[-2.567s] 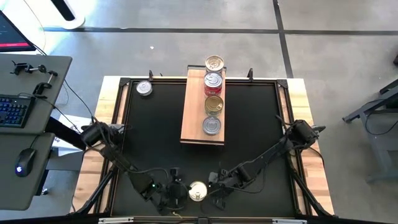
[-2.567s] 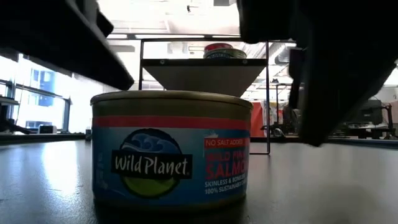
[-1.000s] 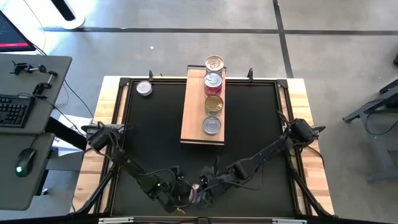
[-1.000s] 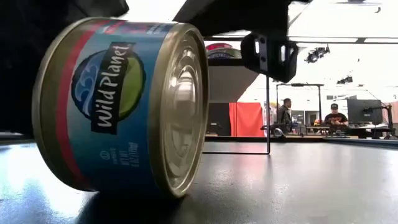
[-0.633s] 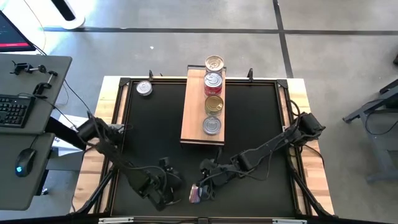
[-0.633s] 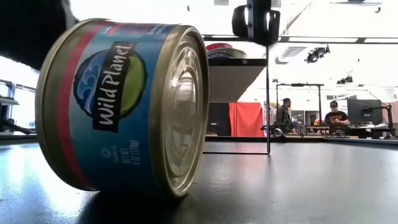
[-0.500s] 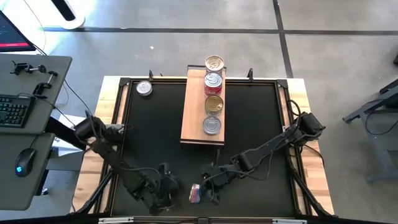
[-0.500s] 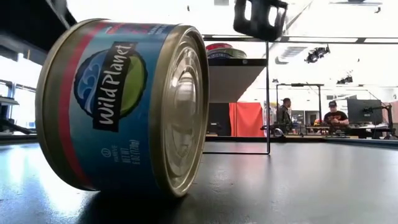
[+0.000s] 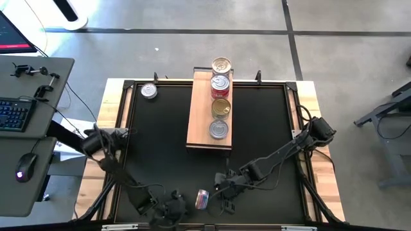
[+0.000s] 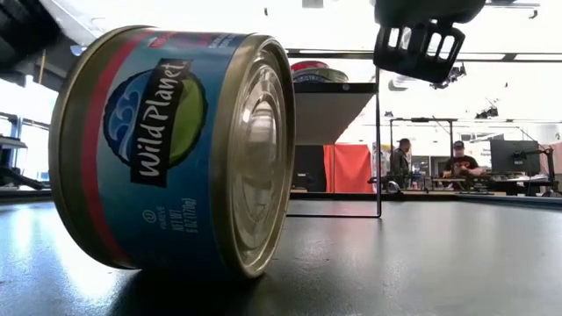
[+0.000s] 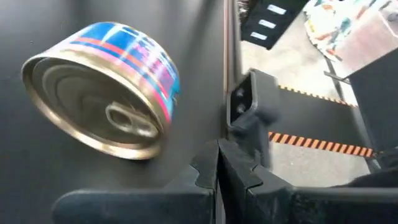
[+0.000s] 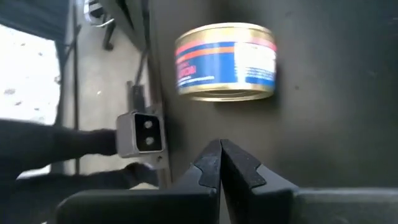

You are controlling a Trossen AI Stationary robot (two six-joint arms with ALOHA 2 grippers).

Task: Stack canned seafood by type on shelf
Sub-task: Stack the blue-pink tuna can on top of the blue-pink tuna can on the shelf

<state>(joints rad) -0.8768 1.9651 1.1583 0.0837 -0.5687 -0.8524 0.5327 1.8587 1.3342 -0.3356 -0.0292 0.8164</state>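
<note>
A blue-and-red-labelled tin (image 9: 202,199) with a gold pull-tab lid lies tipped on its curved side wall near the table's near edge, lid facing left in the low view (image 10: 176,149). My left gripper (image 9: 171,207) is shut and sits to its left, apart from it; its wrist view shows the tin (image 11: 102,93) beyond the shut fingers (image 11: 217,155). My right gripper (image 9: 223,192) is shut, just right of the tin (image 12: 225,61), with a gap between them (image 12: 221,152). The wooden shelf (image 9: 200,128) carries a row of several tins (image 9: 220,108).
A lone silver tin (image 9: 149,91) stands at the table's far left corner. The shelf stands raised on a thin metal frame (image 10: 378,140) at the far middle. Black tabletop (image 9: 160,141) lies open on both sides of the shelf. People sit in the room behind (image 10: 461,162).
Both grippers have drawn away from the tin: the left one toward the table's near left, the right one a little toward the right and up. The tin has stayed tipped on its side at the same spot.
</note>
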